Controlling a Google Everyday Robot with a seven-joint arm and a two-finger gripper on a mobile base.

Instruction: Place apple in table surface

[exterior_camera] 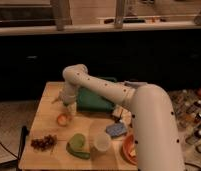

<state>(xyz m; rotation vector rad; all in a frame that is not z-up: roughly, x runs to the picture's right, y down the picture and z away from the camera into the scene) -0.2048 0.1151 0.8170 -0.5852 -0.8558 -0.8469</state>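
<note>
Camera view: end effector point(69, 109) just above apple point(63, 119) on bench point(44, 127), grip state cannot tell
Apple likely firm, smooth, light; grasp across its middle

Cream-white arm point(108, 92) of rounded tubular segments ends in a pale hand point(69, 107) above the apple point(63, 119).

dim warm light | dark background | gripper point(68, 108) shaded, above apple point(63, 119)

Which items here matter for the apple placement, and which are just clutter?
In the job: apple; table surface; end effector, directly above the apple.
Lying about: green tray; grapes; pale cup; orange dish; blue item.
</note>
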